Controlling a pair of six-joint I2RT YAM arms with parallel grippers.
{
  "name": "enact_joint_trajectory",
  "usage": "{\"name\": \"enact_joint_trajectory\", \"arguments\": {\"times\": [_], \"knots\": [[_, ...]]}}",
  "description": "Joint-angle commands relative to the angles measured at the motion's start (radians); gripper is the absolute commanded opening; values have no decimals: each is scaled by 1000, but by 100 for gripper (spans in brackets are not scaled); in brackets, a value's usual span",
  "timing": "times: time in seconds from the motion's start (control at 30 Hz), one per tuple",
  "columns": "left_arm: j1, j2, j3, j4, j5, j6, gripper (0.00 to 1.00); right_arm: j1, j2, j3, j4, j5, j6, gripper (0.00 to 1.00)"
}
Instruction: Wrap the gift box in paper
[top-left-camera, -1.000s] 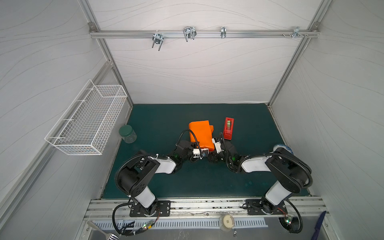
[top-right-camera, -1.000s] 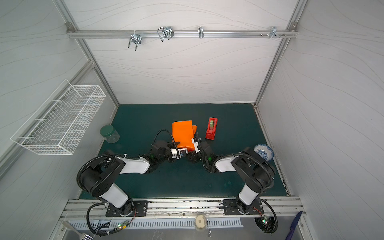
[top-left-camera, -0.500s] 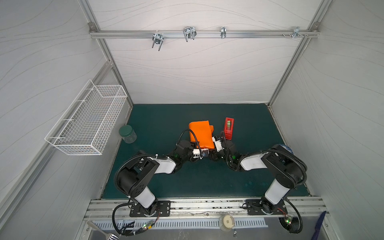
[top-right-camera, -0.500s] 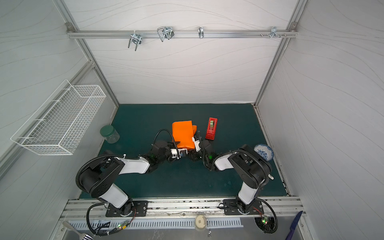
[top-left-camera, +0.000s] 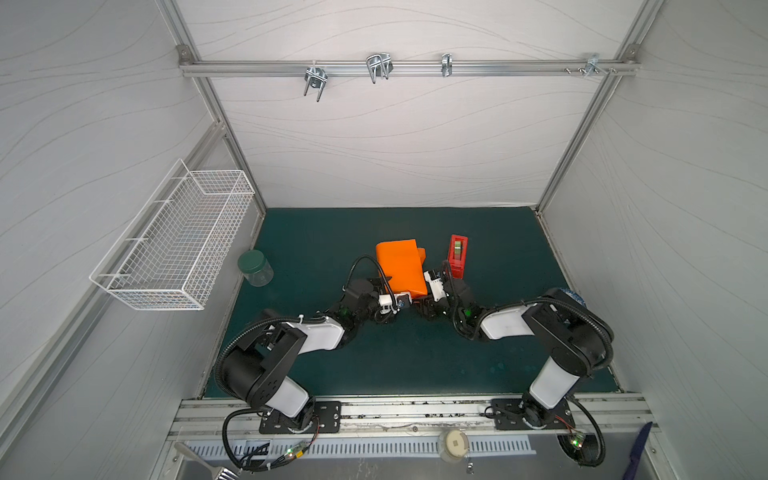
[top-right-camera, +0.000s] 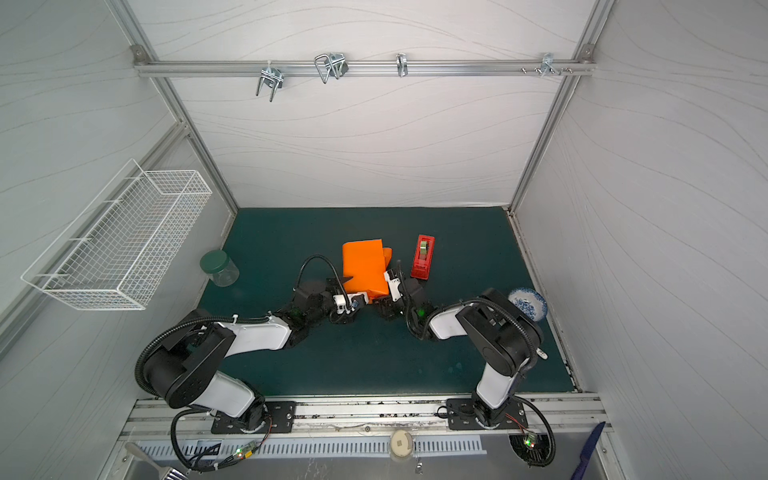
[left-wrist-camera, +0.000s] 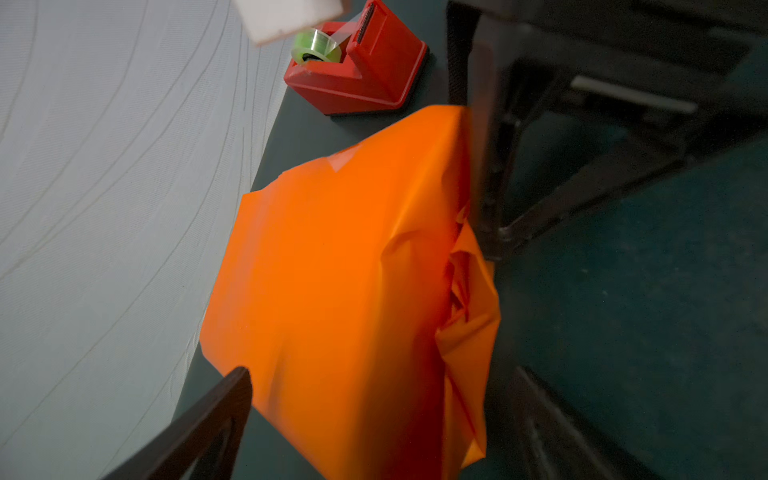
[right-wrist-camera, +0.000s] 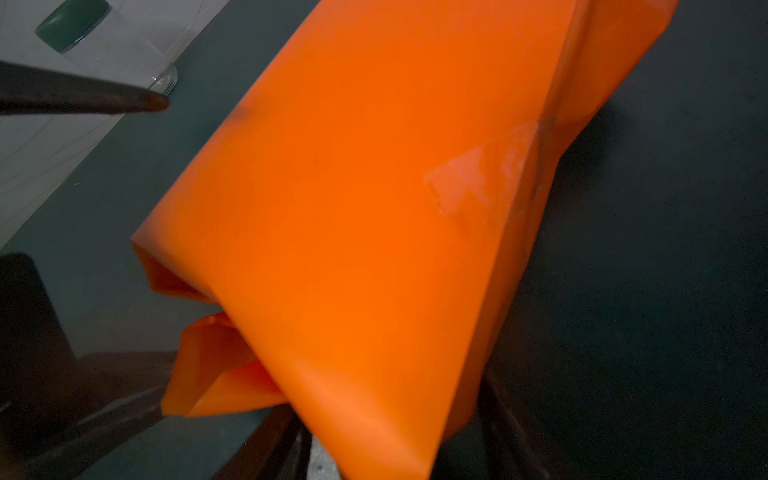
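Both top views show the paper (top-left-camera: 401, 266) folded into a box-shaped parcel at the centre of the dark green worktop (top-left-camera: 374, 365); the gift box is hidden inside it. The red tape dispenser (top-left-camera: 457, 257) stands just beside the parcel at its 3 o'clock. A green-lidded jar (top-left-camera: 255, 268) stands well apart at 9 o'clock. In a top view a blue-patterned bowl (top-right-camera: 527, 303) shows at 4 o'clock, behind the right arm. Any print on the dispenser is too small to read. Parcel, dispenser and jar lie where they lay a second ago; the right arm's elbow sits slightly nearer the middle. The left gripper (top-left-camera: 405, 300) meets the parcel's near edge at 6 o'clock, the right gripper (top-left-camera: 424, 302) at 5 o'clock.

Left wrist view: the left fingers (left-wrist-camera: 216, 415) are spread wide and released, flanking the parcel's end and grasping nothing. A short piece of clear tape (left-wrist-camera: 340, 160) lies on the paper's top. Loose folds bunch along one side, where a dark finger (left-wrist-camera: 478, 166) of the right gripper rests against the paper. The dispenser carries a greenish tape roll (left-wrist-camera: 316, 48).

Right wrist view: the paper fills the frame, its open end showing loose flaps (right-wrist-camera: 208, 365). The right fingers are blurred dark shapes by the parcel's corner; I cannot tell whether they pinch the paper.
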Motion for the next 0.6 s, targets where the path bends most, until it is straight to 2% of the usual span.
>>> {"name": "enact_joint_trajectory", "arguments": {"times": [0.0, 0.57], "knots": [[27, 15, -11, 84, 62, -17, 99, -5, 16, 20, 23, -16, -8, 62], [52, 162, -4, 228, 77, 23, 98, -9, 18, 23, 23, -21, 0, 59]]}}
